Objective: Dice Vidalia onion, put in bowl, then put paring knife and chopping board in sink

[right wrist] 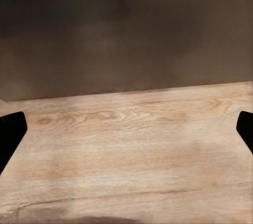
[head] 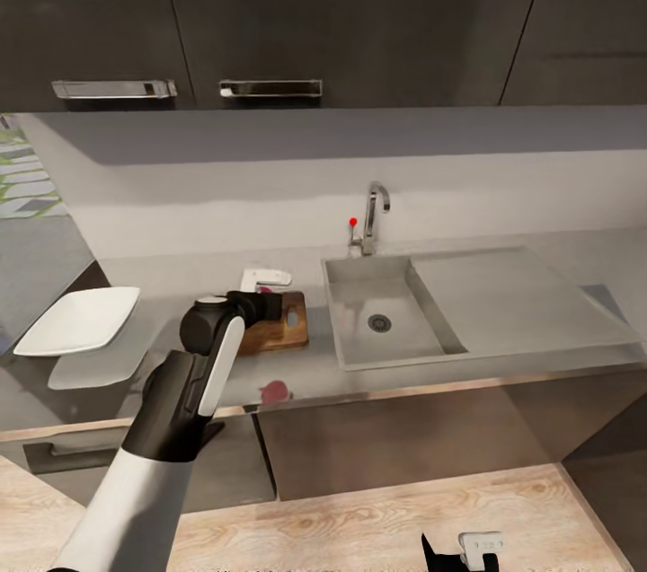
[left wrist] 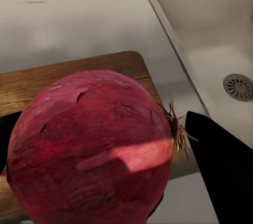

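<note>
The Vidalia onion [left wrist: 92,147] sits clamped between the left gripper's [left wrist: 105,155] black fingers [left wrist: 221,166] above the chopping board [head: 279,325], beside the sink [head: 386,316], while the right gripper [right wrist: 126,134] hangs spread and empty over wooden floor [right wrist: 132,150].

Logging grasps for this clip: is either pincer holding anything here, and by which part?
The left pincer holds the Vidalia onion by its round sides, a finger on each flank, above the chopping board. The right pincer is open, holding nothing.
</note>
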Controlling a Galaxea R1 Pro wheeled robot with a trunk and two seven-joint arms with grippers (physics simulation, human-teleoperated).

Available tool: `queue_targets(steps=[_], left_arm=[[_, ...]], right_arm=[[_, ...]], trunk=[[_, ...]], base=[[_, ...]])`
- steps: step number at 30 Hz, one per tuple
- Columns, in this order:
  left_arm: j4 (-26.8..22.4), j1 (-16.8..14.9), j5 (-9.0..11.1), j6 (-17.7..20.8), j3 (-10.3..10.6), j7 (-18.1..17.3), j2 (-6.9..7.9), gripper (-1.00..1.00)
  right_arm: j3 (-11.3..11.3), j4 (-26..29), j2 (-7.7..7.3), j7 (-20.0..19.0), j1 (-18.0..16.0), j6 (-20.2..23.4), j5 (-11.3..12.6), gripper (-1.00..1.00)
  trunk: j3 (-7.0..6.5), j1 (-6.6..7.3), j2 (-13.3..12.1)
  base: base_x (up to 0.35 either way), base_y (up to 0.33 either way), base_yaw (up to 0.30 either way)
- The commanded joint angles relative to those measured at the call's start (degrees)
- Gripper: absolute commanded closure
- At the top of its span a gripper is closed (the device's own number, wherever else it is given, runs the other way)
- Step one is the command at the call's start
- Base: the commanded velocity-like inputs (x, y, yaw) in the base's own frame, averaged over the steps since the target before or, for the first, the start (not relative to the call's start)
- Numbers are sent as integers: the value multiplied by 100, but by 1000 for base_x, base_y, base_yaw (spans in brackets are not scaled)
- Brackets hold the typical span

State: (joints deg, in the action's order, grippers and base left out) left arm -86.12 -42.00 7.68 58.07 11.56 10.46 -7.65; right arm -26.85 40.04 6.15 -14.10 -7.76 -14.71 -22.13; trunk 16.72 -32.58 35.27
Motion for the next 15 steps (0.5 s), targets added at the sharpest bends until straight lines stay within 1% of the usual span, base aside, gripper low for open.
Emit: queue_targets(steps=[1,7,9,15], left_arm=[[-3,-4,58,21,7,57,0,100],[-1,2,58,21,13,58,0,100],[-1,5,58,21,13,60,0,100],[-1,8,58,21,13,60,0,100]], right_arm=[[-48,4,9,-50,-7,-24,-46,-100],[-48,4,17,-49,-7,-23,-46,-100],[-48,4,18,-49,-7,-23,-43,-100],[-48,4,14,-50,-7,-23,-46,-100]], trunk=[[18,-2,8],[74,-2,8],[93,-2,8],[149,-2,8]], base=[[0,1,0],[0,23,0],[0,198,0],[0,264,0]])
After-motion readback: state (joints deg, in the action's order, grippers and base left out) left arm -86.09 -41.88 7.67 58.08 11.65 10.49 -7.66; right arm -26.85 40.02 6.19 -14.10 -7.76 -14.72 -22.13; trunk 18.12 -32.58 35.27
